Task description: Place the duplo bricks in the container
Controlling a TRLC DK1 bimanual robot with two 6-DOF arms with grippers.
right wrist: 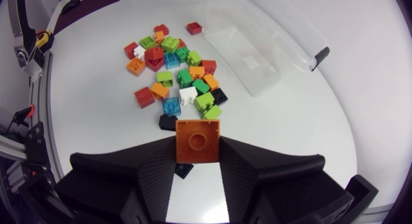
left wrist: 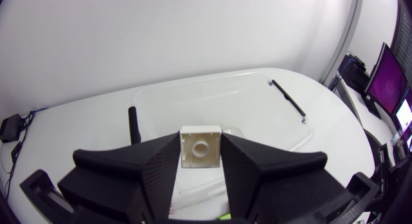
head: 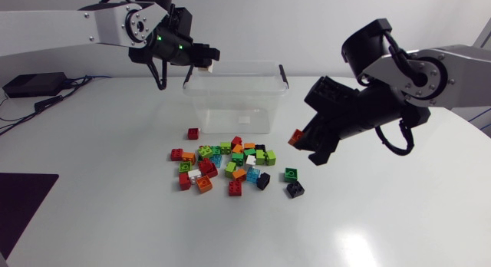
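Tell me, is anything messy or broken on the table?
Nothing looks broken. The duplo bricks lie in a jumbled heap on the table in front of the clear container. One red brick sits apart from the heap, nearer the container. That mess is just what waits to be tidied.

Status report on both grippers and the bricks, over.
Left gripper shut on white brick, over container edge. Right gripper shut on orange brick, beside container. Loose bricks on table. Nothing blocking.
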